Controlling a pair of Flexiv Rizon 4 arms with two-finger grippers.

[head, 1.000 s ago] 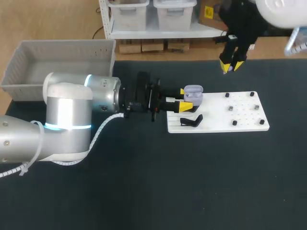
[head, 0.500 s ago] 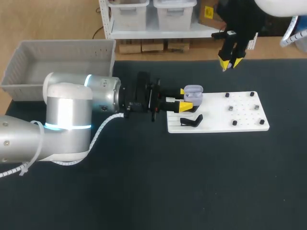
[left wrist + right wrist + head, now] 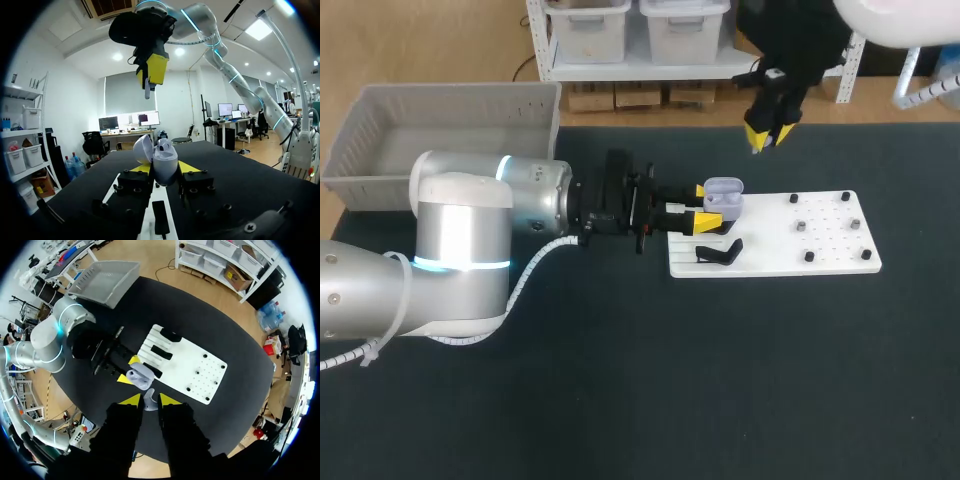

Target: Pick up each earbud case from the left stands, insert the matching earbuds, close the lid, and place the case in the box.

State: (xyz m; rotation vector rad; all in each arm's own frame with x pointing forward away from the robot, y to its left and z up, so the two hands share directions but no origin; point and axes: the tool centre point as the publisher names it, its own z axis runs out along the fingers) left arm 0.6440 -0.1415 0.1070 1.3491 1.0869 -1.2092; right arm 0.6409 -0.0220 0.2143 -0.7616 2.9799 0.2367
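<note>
The earbud case (image 3: 723,197), pale lilac, sits a little above the centre of the head view with its lid standing open. The left gripper (image 3: 704,208) is grasping it, with one yellow tip pressed on each side of the case body. The left wrist view shows the same hold, the case upright between the two fingers. The left arm comes in from the lower left of the frame and lies low across the dark table (image 3: 720,380) toward the right.

The case is over the left end of a white board (image 3: 775,250). I cannot tell if it rests on the board or is lifted from it. A black stand (image 3: 720,251) is on the board near its lower left corner, just beside the lower yellow tip. On the right half of the board there are several small dark knobs (image 3: 801,227), too small to tell what they are.

Farther away, in the upper part of the frame and right of the middle, the right gripper (image 3: 766,135) hangs with its fingers pointing down, apart from the case. Its fingers are clenched on a small pale earbud (image 3: 150,403). In the right wrist view the earbud is between the two yellow tips, and the case and the board are ahead of it.

The grey box (image 3: 460,92) is in the upper left of the frame, well apart from the board.
</note>
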